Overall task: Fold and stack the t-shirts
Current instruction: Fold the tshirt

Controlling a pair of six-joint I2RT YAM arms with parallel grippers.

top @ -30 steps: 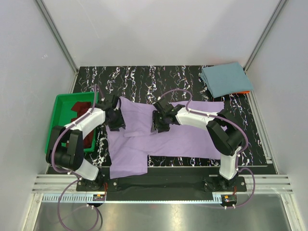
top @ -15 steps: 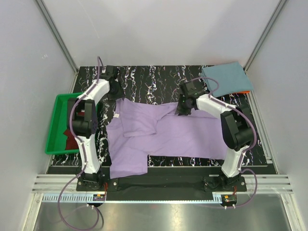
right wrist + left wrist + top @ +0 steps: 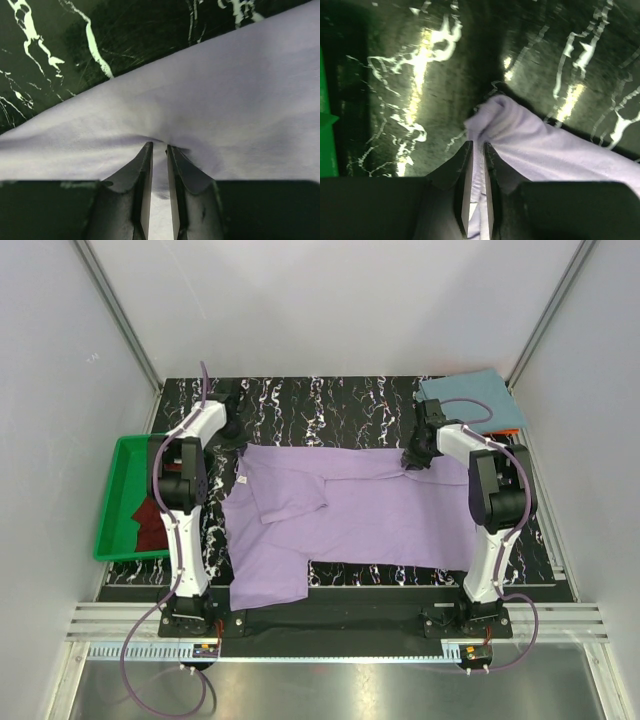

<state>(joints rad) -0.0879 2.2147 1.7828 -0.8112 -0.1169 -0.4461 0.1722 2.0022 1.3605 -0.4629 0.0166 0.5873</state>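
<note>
Left fingers (image 3: 466,200) are nearly closed, pinching a bunched corner of the lavender t-shirt (image 3: 370,515) — its far left one. Right fingers (image 3: 142,192) are just as narrow, nipping a fold at its far right edge. It lies spread across the marbled worktop (image 3: 320,405). The folded teal t-shirt (image 3: 470,400) sits just past its far right corner — the maroon t-shirt (image 3: 148,520) is in the green tray (image 3: 112,502) to its left.

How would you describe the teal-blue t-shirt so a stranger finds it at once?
Look at the black marbled table, far right corner. The teal-blue t-shirt lies there, folded into a neat rectangle. The lavender t-shirt is spread open mid-table, and the maroon t-shirt sits in the green tray.
</note>
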